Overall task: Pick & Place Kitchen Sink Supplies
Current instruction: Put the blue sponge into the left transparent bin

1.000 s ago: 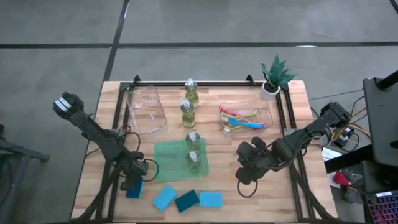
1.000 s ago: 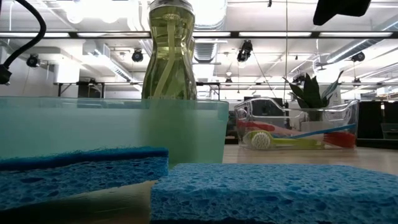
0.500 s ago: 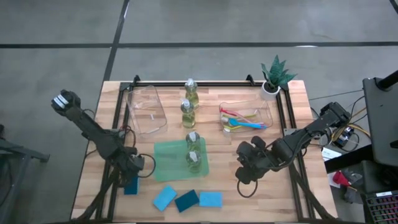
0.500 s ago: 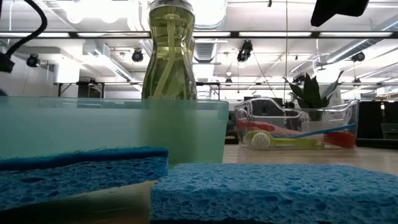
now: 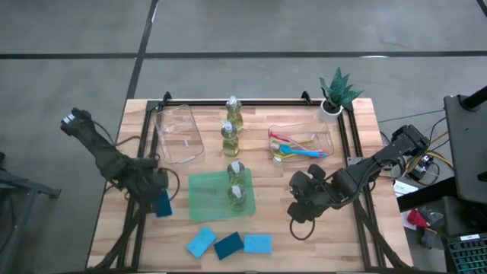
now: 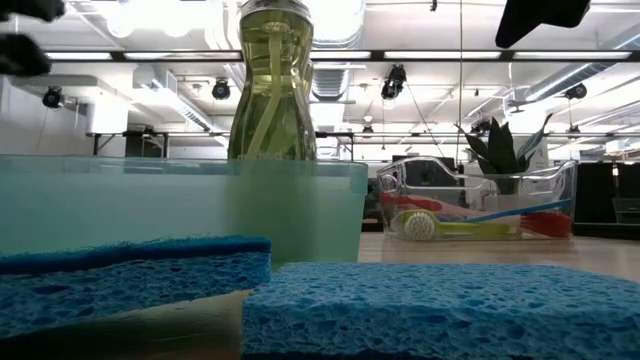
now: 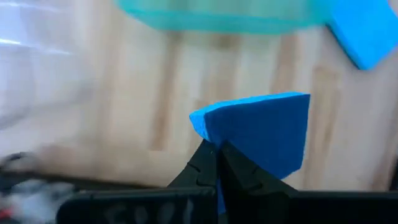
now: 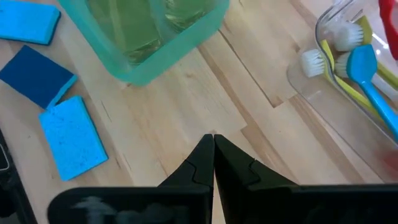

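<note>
Now the left gripper (image 7: 214,149) is clenched on a blue sponge (image 7: 264,134), which sticks out past its fingertips above the table (image 5: 304,251); the right gripper (image 8: 213,144) is clenched on nothing.

Reaching in from the outer left side, left arm angled across, left hand (image 5: 157,199) clamping tight on a blue sponge (image 7: 264,134) jutting forward past the fingertips (image 7: 214,163). Held still well above the table on the opposite side, right arm folded at the elbow, right hand (image 5: 298,215) pinching fully closed on nothing, fingers (image 8: 213,152) touching.
</note>
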Robot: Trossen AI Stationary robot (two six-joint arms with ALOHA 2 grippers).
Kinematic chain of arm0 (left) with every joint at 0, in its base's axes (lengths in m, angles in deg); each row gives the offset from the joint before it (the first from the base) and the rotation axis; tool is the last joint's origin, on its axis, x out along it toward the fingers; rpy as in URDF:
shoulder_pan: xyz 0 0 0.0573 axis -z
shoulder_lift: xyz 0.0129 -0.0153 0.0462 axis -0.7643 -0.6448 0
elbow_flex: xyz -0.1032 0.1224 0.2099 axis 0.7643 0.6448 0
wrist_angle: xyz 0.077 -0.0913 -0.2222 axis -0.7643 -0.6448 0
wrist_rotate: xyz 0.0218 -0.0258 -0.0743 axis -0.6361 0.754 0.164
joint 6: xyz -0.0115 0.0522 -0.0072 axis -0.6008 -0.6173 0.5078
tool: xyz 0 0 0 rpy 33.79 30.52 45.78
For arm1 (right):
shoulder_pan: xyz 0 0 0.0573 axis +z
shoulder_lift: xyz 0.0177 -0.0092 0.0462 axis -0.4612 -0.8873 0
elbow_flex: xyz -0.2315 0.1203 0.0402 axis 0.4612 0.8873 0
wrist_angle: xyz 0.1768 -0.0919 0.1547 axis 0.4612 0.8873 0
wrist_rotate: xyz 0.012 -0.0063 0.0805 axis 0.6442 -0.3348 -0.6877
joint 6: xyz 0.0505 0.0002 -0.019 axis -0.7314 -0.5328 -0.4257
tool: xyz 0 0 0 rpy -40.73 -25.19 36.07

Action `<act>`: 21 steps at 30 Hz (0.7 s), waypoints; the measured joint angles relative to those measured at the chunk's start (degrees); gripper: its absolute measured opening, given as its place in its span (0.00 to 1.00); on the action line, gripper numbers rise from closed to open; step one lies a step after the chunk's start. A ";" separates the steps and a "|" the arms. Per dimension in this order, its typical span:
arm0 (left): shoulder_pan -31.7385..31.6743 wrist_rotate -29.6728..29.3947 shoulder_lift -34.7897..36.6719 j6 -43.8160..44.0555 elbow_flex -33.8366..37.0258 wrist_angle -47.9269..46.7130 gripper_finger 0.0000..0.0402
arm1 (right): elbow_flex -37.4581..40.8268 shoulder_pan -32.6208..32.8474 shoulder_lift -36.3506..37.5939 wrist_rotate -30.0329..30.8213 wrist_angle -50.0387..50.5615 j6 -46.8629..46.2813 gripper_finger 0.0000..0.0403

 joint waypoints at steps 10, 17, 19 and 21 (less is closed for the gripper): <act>-15.02 -9.23 -0.56 -10.22 -15.19 -12.65 0.00 | 0.00 -0.02 -0.02 2.83 0.06 0.20 0.02; -35.04 -11.98 -3.38 -28.09 -23.64 -13.89 0.00 | 0.00 0.00 -0.02 4.25 0.01 -0.20 0.02; -42.09 -11.99 -5.02 -34.05 -25.34 -13.86 0.00 | 0.00 0.00 -0.02 4.25 -0.01 -0.17 0.02; -48.83 -11.81 -6.84 -39.81 -26.26 -13.81 0.00 | 0.00 0.02 -0.02 4.25 -0.01 -0.24 0.02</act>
